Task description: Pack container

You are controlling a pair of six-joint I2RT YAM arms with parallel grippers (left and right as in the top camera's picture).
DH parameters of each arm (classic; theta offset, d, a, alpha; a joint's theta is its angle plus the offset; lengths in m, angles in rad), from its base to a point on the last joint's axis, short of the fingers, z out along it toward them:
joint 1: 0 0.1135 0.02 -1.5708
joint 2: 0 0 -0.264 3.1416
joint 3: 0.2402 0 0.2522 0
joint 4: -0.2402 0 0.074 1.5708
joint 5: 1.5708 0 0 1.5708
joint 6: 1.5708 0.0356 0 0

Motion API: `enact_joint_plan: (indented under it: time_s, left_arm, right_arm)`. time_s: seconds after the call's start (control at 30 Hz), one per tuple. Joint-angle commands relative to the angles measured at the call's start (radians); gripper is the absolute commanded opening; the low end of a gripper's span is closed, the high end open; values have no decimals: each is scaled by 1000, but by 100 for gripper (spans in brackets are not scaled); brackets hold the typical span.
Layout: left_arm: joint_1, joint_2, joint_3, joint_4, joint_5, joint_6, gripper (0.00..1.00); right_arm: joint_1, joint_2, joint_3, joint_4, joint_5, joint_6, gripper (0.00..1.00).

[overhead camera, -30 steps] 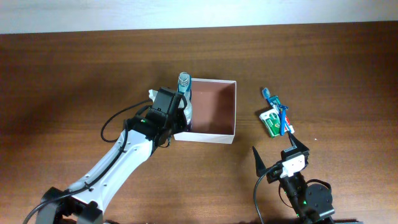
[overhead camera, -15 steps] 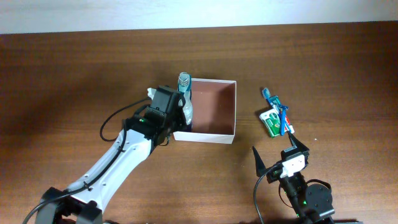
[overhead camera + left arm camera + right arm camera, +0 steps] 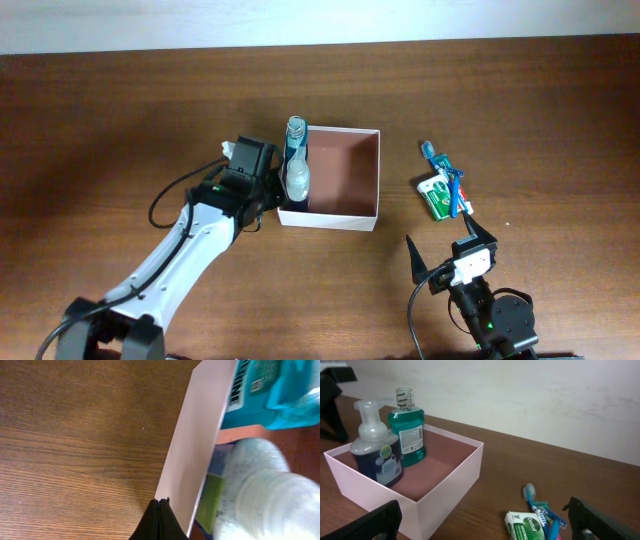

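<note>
While left pincer (image 3: pixel 159 510) sits closed beside it, square white-walled container (image 3: pixel 340 218), pinkish-brown inside, right pincer (image 3: pixel 435 226) spread wide

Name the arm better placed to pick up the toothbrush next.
Right. The right gripper, open, sits close to the toothbrush; the left gripper is shut on the far side of the container.

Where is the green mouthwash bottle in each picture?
Overhead: the mouthwash bottle stands in the upper-left corner of the container, just above the pump bottle.
Left wrist: the mouthwash bottle is blurry, at the top right, past the container wall.
Right wrist: the mouthwash bottle stands upright at the left, inside the container, behind the pump bottle.
Shared landmark: the container's white wall.
</note>
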Motion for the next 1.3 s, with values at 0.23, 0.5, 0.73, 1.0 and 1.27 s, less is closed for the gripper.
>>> enact_joint_plan:
  time_s: [0.23,0.5,0.73,1.0,1.27]
  left_arm:
    - [3,44,-10,31,149,16,0]
    - [3,44,-10,31,204,16,0]
    - [4,44,-10,28,177,42,0]
    - [119,44,-10,-40,64,51,0]
    - [356,44,-10,-135,47,51,100]
  right_arm:
    - [-8,-3,-5,-6,-2,-4,99]
    - [-8,-3,-5,-6,-2,-4,99]
    - [-8,-3,-5,-6,-2,-4,99]
    - [-8,-3,-5,-6,-2,-4,99]
    - [-8,-3,-5,-6,-2,-4,99]
